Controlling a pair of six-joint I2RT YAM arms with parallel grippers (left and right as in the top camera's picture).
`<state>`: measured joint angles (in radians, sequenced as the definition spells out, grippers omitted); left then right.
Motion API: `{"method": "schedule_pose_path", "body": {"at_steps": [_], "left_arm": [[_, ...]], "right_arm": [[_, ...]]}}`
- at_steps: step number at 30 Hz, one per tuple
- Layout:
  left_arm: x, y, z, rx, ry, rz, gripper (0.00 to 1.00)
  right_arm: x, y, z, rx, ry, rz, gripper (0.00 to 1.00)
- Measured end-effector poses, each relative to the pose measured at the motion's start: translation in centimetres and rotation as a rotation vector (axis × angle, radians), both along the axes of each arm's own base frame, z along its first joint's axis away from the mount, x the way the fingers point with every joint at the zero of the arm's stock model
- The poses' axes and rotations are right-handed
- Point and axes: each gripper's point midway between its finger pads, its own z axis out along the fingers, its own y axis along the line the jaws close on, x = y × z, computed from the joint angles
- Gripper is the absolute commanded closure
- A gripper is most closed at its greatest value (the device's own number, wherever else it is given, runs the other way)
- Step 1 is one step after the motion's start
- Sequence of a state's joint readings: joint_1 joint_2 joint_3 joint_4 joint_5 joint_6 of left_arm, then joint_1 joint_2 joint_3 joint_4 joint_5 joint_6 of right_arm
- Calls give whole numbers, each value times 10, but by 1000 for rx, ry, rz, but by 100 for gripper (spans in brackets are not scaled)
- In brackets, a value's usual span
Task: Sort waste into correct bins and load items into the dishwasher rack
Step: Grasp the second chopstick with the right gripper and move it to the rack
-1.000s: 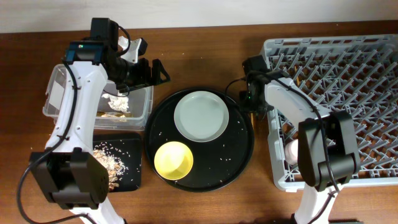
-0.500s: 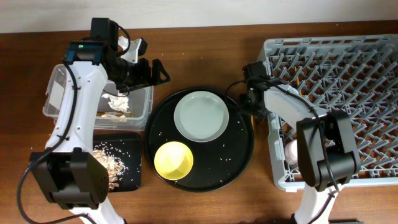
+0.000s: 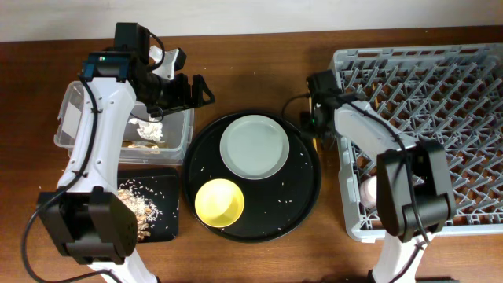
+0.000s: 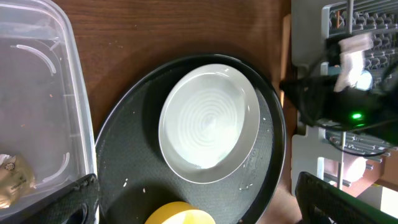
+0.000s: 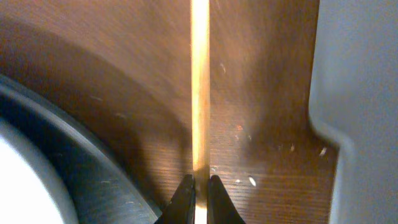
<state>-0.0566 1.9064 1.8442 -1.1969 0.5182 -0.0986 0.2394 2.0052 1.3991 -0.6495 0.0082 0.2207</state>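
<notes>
My right gripper [image 5: 199,186] is shut on a wooden chopstick [image 5: 199,81] that lies on the table between the round black tray [image 5: 81,155] and the grey dishwasher rack [image 5: 360,93]. In the overhead view this gripper [image 3: 313,134] sits at the rack's [image 3: 440,118] left wall. The pale plate [image 3: 253,146] and the yellow bowl [image 3: 219,201] rest on the round tray [image 3: 314,189]. My left gripper [image 3: 189,90] is open and empty, beside the clear tub [image 3: 71,118], which holds the white tissue [image 3: 145,130] and the gold-brown wrapper [image 4: 12,177]. Food scraps [image 3: 137,200] lie in the shallow black tray [image 3: 169,224].
Rice-like crumbs are scattered over the round tray. A pale round cup-like thing [image 3: 368,191] sits in the rack's left front part. The left wrist view shows the plate [image 4: 208,124], the chopstick [image 4: 286,62] and the right arm's cables by the rack.
My right wrist has shifted slightly beside the rack while staying low over the chopstick. The left arm, plate and bowl have not moved.
</notes>
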Motion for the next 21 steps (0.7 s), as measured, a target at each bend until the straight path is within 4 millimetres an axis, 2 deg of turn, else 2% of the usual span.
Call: {"method": "schedule_pose_path", "body": {"at_steps": [5,7,8,14,15,16,18,21], "left_arm": [[0,0,0,0,0,0,0],[0,0,0,0,0,0,0],[0,0,0,0,0,0,0],[0,0,0,0,0,0,0],[0,0,0,0,0,0,0],[0,0,0,0,0,0,0],[0,0,0,0,0,0,0],[0,0,0,0,0,0,0]], "right_arm": [[17,9,56,37,-82,46,96],[21,9,87,39,-127,63,96],[20,8,94,36,-128,70,96],[14,-17,143,12,-160,87,95],[13,-19,148,12,-168,106,87],[13,-20,150,15,-172,120,73],[16,-15,154,19,-197,174,56],[36,-5,164,25,-293,224,45]]}}
